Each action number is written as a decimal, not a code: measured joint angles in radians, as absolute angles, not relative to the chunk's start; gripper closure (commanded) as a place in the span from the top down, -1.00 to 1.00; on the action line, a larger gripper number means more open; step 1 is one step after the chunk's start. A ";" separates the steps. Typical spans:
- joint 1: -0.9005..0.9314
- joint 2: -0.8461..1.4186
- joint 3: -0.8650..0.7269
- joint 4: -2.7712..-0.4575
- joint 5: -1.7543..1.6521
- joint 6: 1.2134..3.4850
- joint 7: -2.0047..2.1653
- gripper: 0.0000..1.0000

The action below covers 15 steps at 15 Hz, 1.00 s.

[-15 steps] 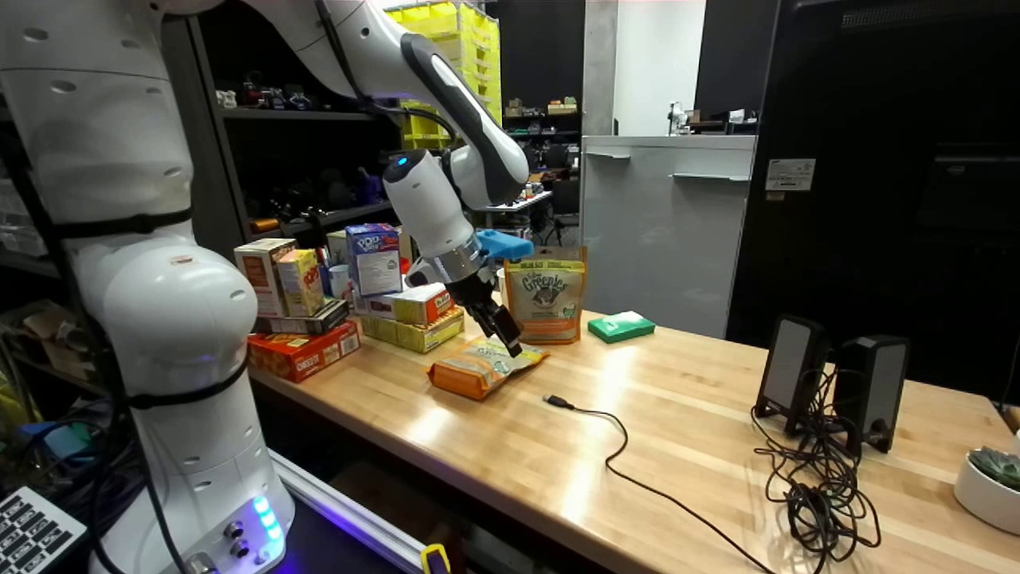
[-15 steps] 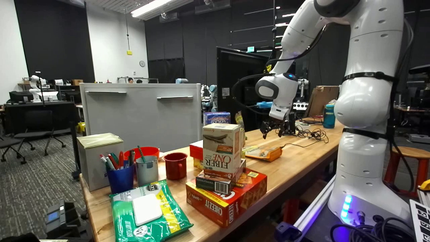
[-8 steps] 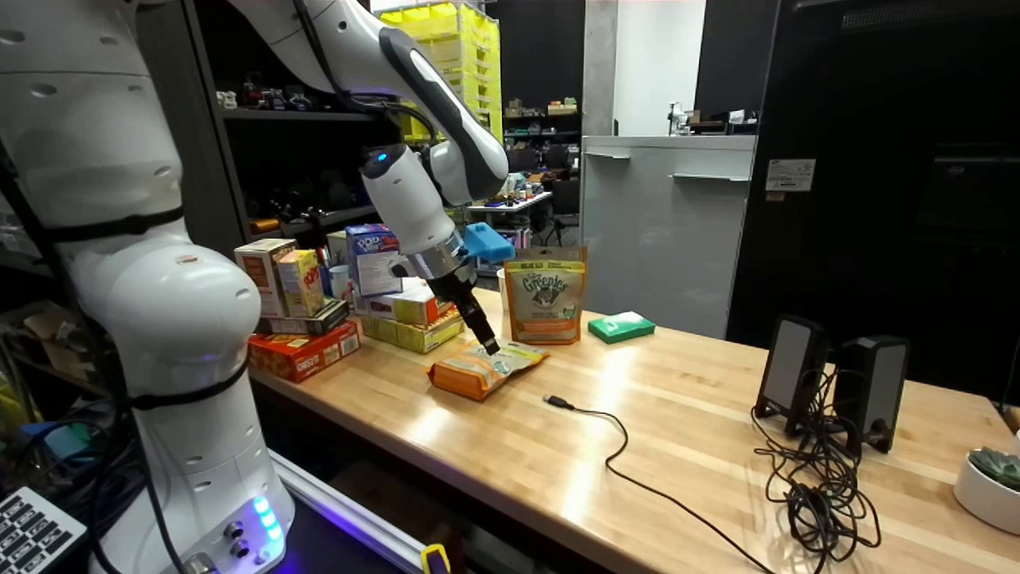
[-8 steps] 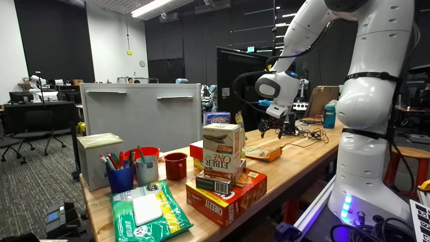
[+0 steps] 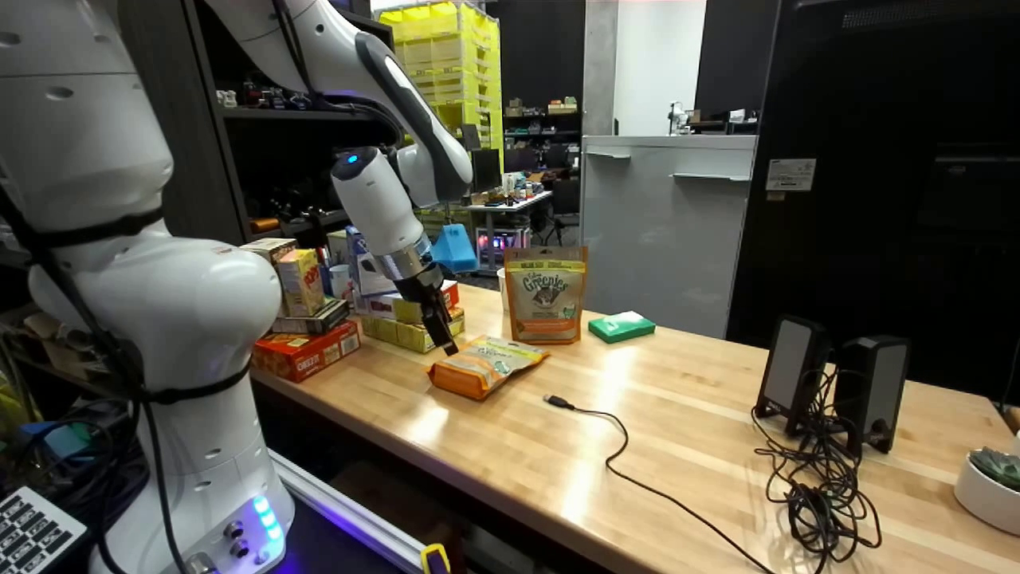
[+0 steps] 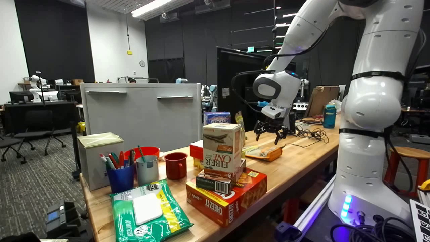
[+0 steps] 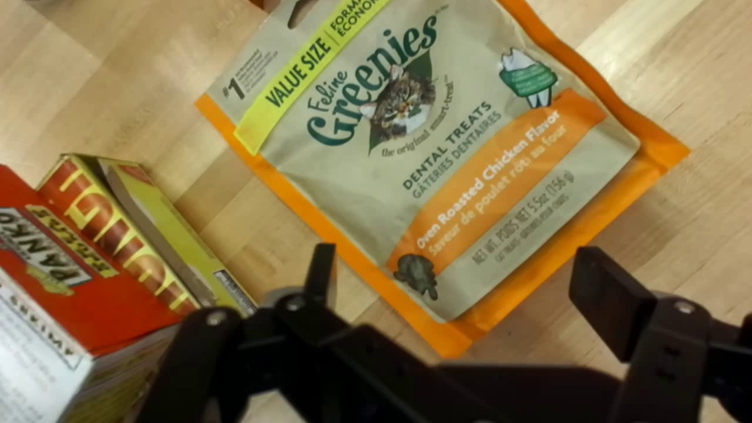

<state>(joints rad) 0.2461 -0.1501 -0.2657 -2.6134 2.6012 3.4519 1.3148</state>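
Note:
My gripper (image 7: 455,264) is open and empty, its two black fingers wide apart. It points down at a slant above the near end of an orange and beige Greenies treat bag (image 7: 423,153), which lies flat on the table. The lower corner of the bag shows between the fingers in the wrist view, with no finger clearly touching it. The same bag shows in both exterior views (image 5: 486,367) (image 6: 263,153), just below and beside the gripper (image 5: 450,351) (image 6: 267,139). A second Greenies bag (image 5: 546,296) stands upright behind it.
Stacked food boxes stand close by the gripper, including a red panko box (image 7: 106,270) and a Cheez-It box (image 6: 226,198). A green packet (image 5: 621,327), a black cable (image 5: 621,446) and two speakers (image 5: 797,375) are on the table (image 5: 677,414). Cups stand at the far end (image 6: 175,166).
The gripper has moved leftward in both exterior views, from over the bag's middle to its near end, and has turned slightly. The bag has not moved. The fingers stay open.

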 measured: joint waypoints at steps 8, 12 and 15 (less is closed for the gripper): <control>0.504 -0.321 -0.455 -2.637 2.601 3.452 1.191 1.00; 0.641 -0.409 -0.571 -2.637 2.600 3.452 0.998 1.00; 0.720 -0.468 -0.639 -2.635 2.600 3.452 0.834 1.00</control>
